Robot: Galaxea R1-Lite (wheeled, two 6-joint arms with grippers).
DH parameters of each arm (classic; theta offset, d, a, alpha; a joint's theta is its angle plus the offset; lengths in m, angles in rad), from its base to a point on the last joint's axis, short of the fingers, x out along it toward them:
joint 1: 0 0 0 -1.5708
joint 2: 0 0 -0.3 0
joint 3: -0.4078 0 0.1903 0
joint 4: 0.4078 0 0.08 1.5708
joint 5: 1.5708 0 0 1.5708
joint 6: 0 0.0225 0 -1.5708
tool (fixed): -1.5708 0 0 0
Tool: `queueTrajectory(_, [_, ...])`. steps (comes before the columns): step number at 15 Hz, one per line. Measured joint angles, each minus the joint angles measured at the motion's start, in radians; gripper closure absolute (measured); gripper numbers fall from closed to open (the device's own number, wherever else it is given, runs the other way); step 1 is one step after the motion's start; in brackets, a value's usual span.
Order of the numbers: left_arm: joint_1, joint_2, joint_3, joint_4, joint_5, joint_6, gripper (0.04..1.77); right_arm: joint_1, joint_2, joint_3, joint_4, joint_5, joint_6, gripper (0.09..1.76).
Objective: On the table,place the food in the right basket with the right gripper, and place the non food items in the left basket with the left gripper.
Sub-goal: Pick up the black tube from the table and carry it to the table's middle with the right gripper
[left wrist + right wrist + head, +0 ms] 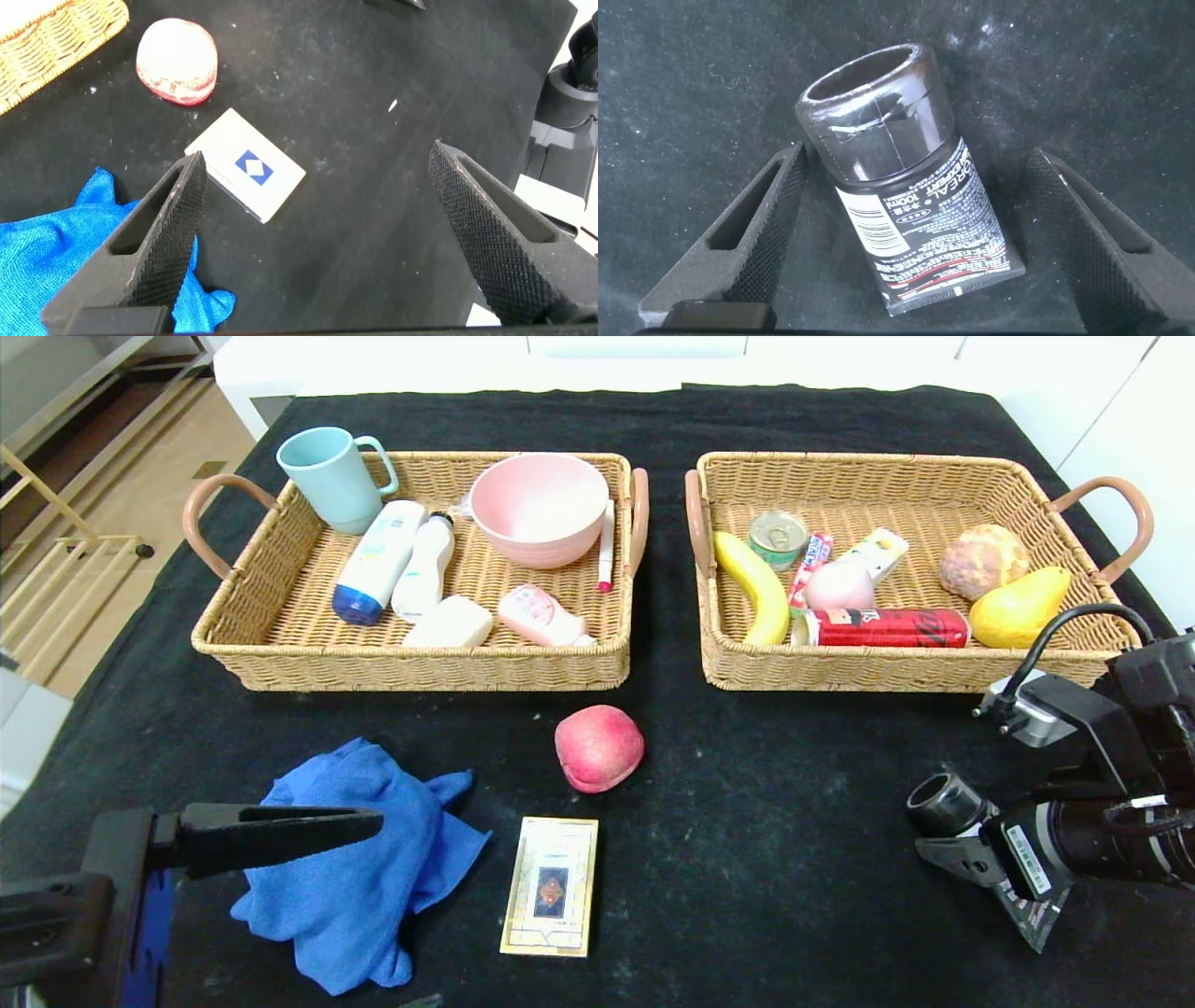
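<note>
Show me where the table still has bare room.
Bare cloth lies right of the peach and card box, up to the black tube, and between the left basket and the blue cloth. Both baskets, including the right basket, are crowded.

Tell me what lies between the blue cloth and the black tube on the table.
In the head view, the flat card box lies between the blue cloth and the black tube; the peach sits farther back. The rest is bare black tablecloth.
</note>
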Motion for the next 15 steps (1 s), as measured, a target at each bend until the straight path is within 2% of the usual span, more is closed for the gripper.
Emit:
queueTrajectory(1, [0.0,0.0,0.0,0.0,0.0,0.0,0.09,0.0,0.001,0.0,0.0,0.0,0.0,0.15])
queueTrajectory(2, [0.0,0.0,0.0,0.0,0.0,0.0,0.09,0.0,0.002,0.0,0.0,0.0,0.0,0.35])
queueTrajectory(4, [-0.001,0.0,0.0,0.0,0.0,0.0,0.09,0.0,0.004,0.0,0.0,0.0,0.001,0.66])
queueTrajectory(7, [-0.004,-0.001,0.0,0.0,0.001,0.0,0.09,0.0,0.008,0.0,-0.001,0.001,0.0,0.95])
queueTrajectory(9, [-0.004,-0.001,0.0,0.0,0.001,0.0,0.09,0.0,0.009,0.0,-0.001,0.0,0.0,1.02])
queueTrajectory(15, [-0.005,-0.002,0.0,0.0,0.001,0.0,0.09,0.0,0.011,0.005,-0.001,0.0,0.001,1.02])
